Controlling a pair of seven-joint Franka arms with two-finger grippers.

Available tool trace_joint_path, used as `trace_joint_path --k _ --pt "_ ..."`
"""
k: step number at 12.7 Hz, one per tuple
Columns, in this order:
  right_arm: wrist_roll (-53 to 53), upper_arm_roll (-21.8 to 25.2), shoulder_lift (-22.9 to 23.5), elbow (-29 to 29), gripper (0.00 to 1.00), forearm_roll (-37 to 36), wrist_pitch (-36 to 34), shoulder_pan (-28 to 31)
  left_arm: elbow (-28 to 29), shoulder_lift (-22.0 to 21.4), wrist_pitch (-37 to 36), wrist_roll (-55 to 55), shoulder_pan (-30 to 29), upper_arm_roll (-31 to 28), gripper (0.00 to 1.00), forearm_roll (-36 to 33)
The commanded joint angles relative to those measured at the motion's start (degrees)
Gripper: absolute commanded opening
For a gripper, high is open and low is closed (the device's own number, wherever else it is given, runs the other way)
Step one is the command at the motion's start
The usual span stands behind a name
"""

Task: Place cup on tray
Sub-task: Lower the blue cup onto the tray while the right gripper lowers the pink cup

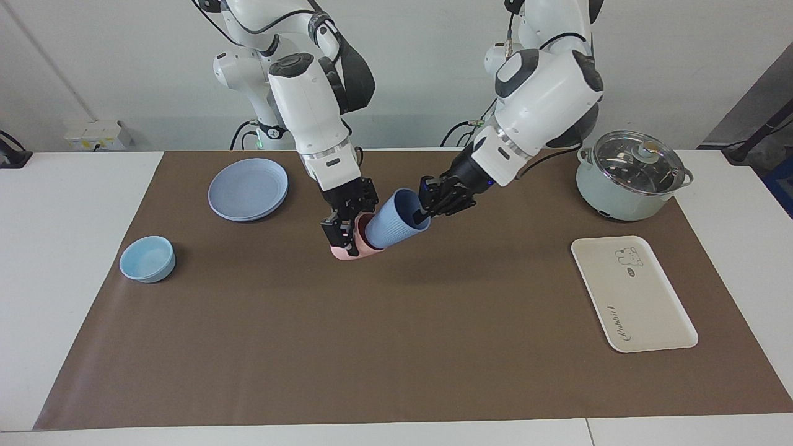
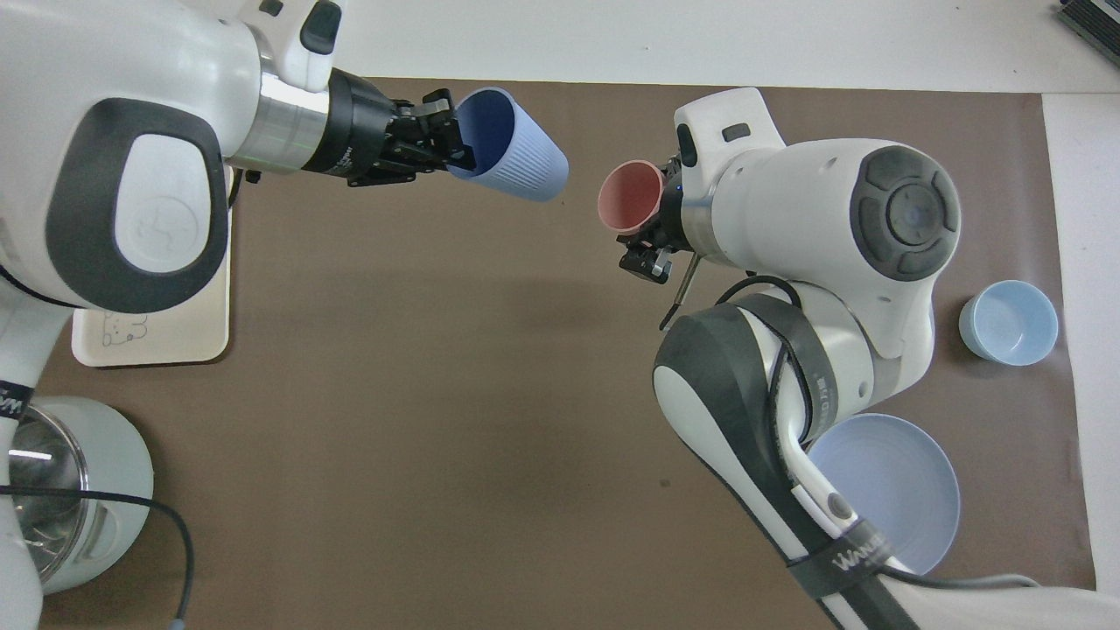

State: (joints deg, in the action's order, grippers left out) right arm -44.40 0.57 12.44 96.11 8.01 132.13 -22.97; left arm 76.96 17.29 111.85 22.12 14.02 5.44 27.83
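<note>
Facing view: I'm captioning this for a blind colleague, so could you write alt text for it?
The left gripper holds the tilted blue cup by its rim, while the right gripper grips the pink cup at mid-table. The cream tray lies bare toward the left arm's end, beside a lidded pot.

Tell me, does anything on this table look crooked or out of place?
Yes: both cups are tipped in mid-air over the middle of the table mat. The left pincer grips the blue cup by its rim, slanted. The right pincer holds the pink cup tilted too. The tray is bare. Nothing is spilled.
</note>
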Motion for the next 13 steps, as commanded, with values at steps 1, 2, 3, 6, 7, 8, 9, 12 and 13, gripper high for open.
trace_joint_path --k 1,2,3,6,7,8,9,12,13 --pt "-2.6 -0.3 -0.8 1.4 0.00 1.2 3.1 4.1 -1.8 -0.2 -2.1 -7.4 -5.6 0.4 0.00 -6.6" --pt "-4.2 -0.3 -0.7 1.7 0.00 4.4 5.3 5.6 -1.6 -0.3 -2.0 -11.9 -8.0 0.4 0.00 -8.8" --pt "-6.6 -0.3 -0.4 2.1 0.00 8.0 6.5 7.7 -0.9 -1.0 -1.8 -17.6 -10.3 0.4 0.00 -10.8" --pt "-20.1 -0.3 1.9 2.2 0.00 23.7 11.1 14.9 4.1 -3.0 0.0 -33.1 -19.0 0.4 0.00 -12.3" --pt "-26.5 -0.3 3.6 2.1 0.00 30.6 12.8 17.7 7.8 -4.4 2.9 -38.6 -21.6 0.4 0.00 -12.3" --pt "-33.1 -0.3 4.9 1.8 0.00 38.6 13.2 19.4 12.3 -6.2 6.5 -42.6 -23.9 0.4 0.00 -12.2" --pt "-39.6 -0.3 6.2 1.6 0.00 46.7 13.1 21.7 16.5 -7.5 9.0 -46.3 -26.1 0.4 0.00 -12.2" --pt "-54.8 -0.3 9.3 1.8 0.00 66.4 6.1 28.7 22.8 -8.9 10.1 -53.0 -30.5 0.4 0.00 -12.3" --pt "-58.3 -0.4 10.4 2.1 0.00 68.8 3.3 31.2 24.5 -8.5 12.1 -55.7 -31.3 0.4 0.00 -12.2"
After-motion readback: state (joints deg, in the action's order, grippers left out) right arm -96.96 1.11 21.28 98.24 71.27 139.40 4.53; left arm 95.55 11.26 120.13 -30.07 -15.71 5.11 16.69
